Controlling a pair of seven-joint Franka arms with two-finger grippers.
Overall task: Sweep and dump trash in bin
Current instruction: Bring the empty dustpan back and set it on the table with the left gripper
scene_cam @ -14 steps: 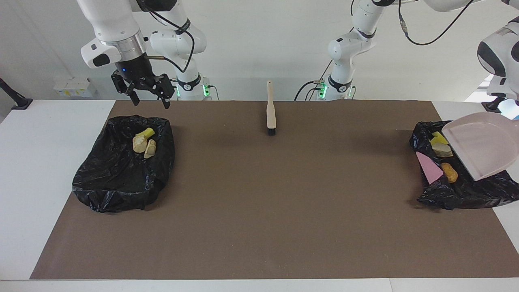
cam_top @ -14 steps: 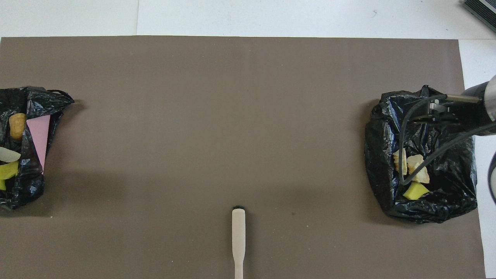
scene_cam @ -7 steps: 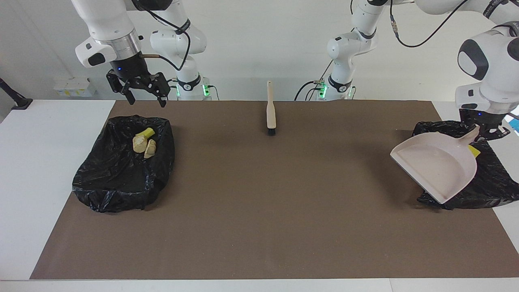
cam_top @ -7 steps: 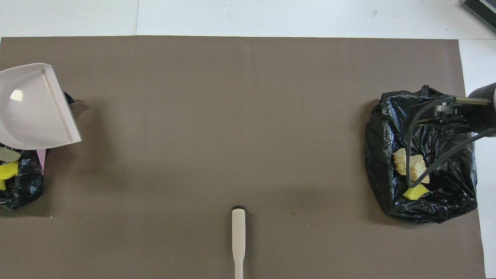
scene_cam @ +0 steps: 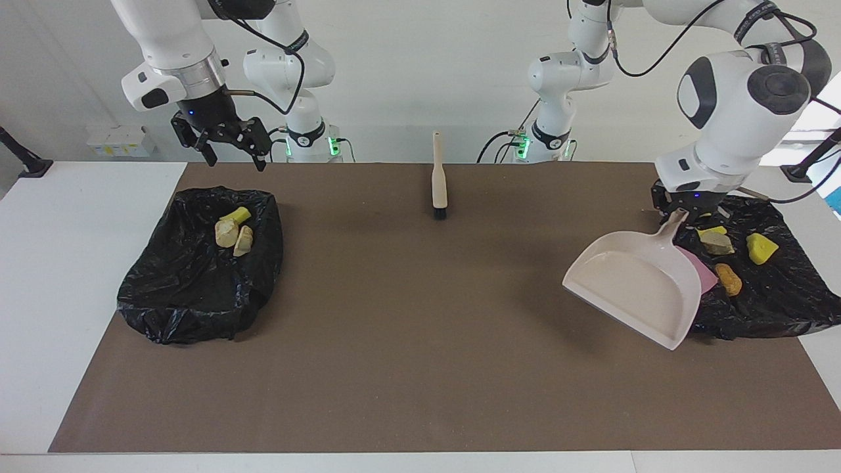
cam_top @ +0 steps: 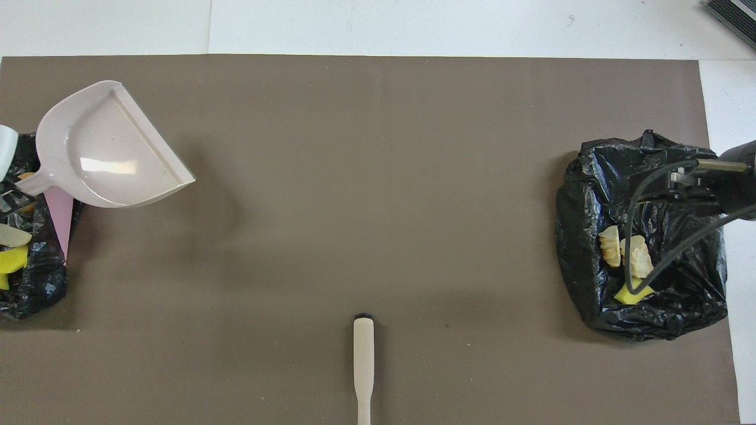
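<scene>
Swung inward since a second ago, the dustpan [scene_cam: 634, 286] now hangs tilted over the brown mat [scene_cam: 420, 368], still partly over the bag-lined bin [scene_cam: 769, 295] at the left arm's end of the bench. From the facing camera, the left gripper [scene_cam: 683, 211] has its fingers clamped on the dustpan's handle, and four pieces of trash [scene_cam: 728, 278] — yellow, tan and orange-brown — lie in that bin just beside and below the fingers. The right gripper [scene_cam: 230, 146] hovers, fingers apart, over the other bin [scene_cam: 190, 295], where three more chunks [scene_cam: 233, 233] lie. The brush [scene_cam: 439, 177] lies on the mat between the arm bases.

From overhead, the dustpan [cam_top: 109, 150] covers part of its bin [cam_top: 35, 283]; the brush [cam_top: 363, 366] lies at the mat's near edge.
</scene>
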